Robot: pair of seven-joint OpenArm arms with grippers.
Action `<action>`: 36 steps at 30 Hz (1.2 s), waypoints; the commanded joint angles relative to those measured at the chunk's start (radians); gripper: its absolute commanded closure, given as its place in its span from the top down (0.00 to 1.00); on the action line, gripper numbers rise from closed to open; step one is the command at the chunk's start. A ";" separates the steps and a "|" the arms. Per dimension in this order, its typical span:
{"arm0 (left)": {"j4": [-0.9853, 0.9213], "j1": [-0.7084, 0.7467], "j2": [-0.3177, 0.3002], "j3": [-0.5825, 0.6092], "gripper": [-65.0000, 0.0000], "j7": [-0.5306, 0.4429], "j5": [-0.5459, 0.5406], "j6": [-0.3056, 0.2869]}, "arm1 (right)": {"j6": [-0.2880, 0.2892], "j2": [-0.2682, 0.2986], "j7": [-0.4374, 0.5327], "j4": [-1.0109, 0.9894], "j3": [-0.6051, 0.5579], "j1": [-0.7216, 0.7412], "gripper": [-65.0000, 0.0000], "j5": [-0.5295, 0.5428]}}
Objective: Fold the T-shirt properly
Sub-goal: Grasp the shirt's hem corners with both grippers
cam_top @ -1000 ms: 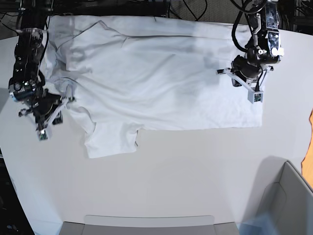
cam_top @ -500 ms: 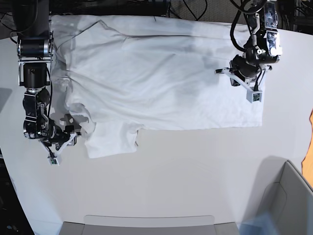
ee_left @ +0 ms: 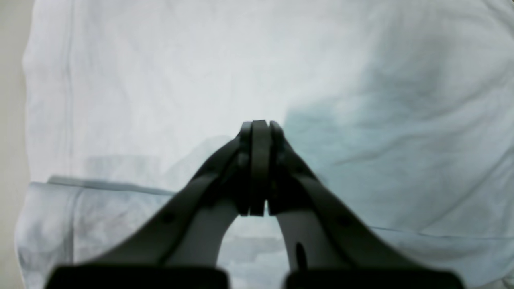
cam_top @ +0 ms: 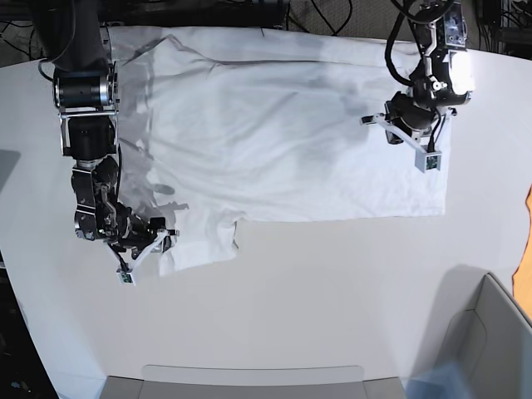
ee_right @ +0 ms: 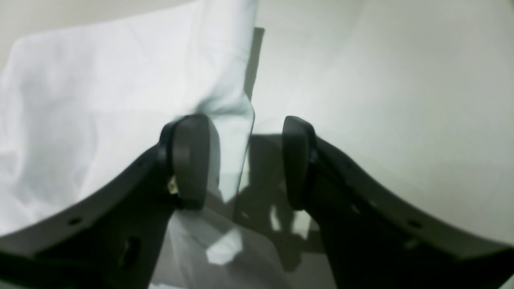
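Note:
The white T-shirt (cam_top: 283, 141) lies spread and wrinkled across the far half of the table, with one sleeve pointing toward the front at lower left. My right gripper (cam_top: 145, 258) sits low at that sleeve's outer corner. In the right wrist view the right gripper (ee_right: 243, 160) is open, and the T-shirt's (ee_right: 100, 100) edge runs between its fingers. My left gripper (cam_top: 428, 160) hovers over the shirt near its right-hand hem. The left wrist view shows the left gripper (ee_left: 259, 132) shut, pads together, with the T-shirt (ee_left: 160, 60) beneath and no cloth visible between them.
A grey bin (cam_top: 490, 332) stands at the front right corner. A flat grey tray edge (cam_top: 249, 378) runs along the front. An orange object (cam_top: 527, 249) shows at the right edge. Cables hang behind the table's far edge.
My right arm has swung toward the front along the shirt's left side to the sleeve corner, and its jaws have opened. The left gripper drifted slightly left, still shut.

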 commanded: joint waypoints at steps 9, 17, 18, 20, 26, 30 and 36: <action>-0.065 -0.160 -0.014 -0.070 0.07 -0.026 -0.003 0.001 | 0.001 -0.007 -0.021 -0.005 -0.001 -0.018 0.46 0.002; -0.446 -0.444 -0.118 -0.081 0.36 -0.153 -0.005 0.001 | 0.003 0.010 -0.065 0.058 -0.001 -0.026 0.46 0.002; -0.505 -0.476 -0.128 -0.081 0.36 -0.161 -0.005 0.001 | 0.003 0.010 -0.065 0.058 -0.001 -0.026 0.46 0.002; -0.630 -0.531 -0.157 -0.075 0.36 -0.177 -0.008 -0.007 | 0.003 0.010 -0.065 0.058 -0.001 -0.026 0.46 0.002; -0.795 -0.569 -0.253 -0.039 0.36 -0.210 -0.172 -0.122 | 0.003 0.010 -0.065 0.058 -0.001 -0.030 0.46 0.002; -0.849 -0.566 -0.286 -0.038 0.36 -0.219 -0.203 -0.124 | 0.003 0.018 -0.065 0.058 -0.001 -0.030 0.46 0.002; -0.857 -0.563 -0.281 -0.038 0.36 -0.218 -0.204 -0.130 | 0.004 0.032 -0.064 0.058 -0.001 -0.029 0.46 0.002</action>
